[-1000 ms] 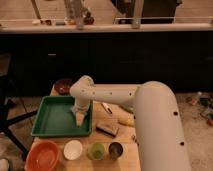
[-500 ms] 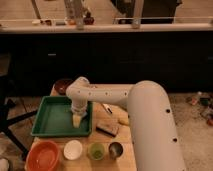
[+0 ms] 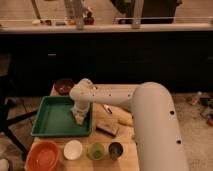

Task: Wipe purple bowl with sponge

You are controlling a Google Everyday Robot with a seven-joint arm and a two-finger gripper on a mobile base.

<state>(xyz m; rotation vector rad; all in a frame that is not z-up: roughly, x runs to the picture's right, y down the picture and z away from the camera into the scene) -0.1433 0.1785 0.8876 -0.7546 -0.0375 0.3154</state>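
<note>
Tbl (image 3: 127, 152): arm (image 3: 112, 97) bent, gripper (image 3: 79, 119) in tray (image 3: 50, 119)

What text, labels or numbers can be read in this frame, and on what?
None readable: no text shows on the green rectangular tray, the round orange bowl, the small white bowl, the dark purple bowl or the white robot arm.
The gripper, down in the tray's right side, bears no visible marking.

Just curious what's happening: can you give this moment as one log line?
gripper: down inside green tray, near its right wall | purple bowl: behind tray, untouched
</note>
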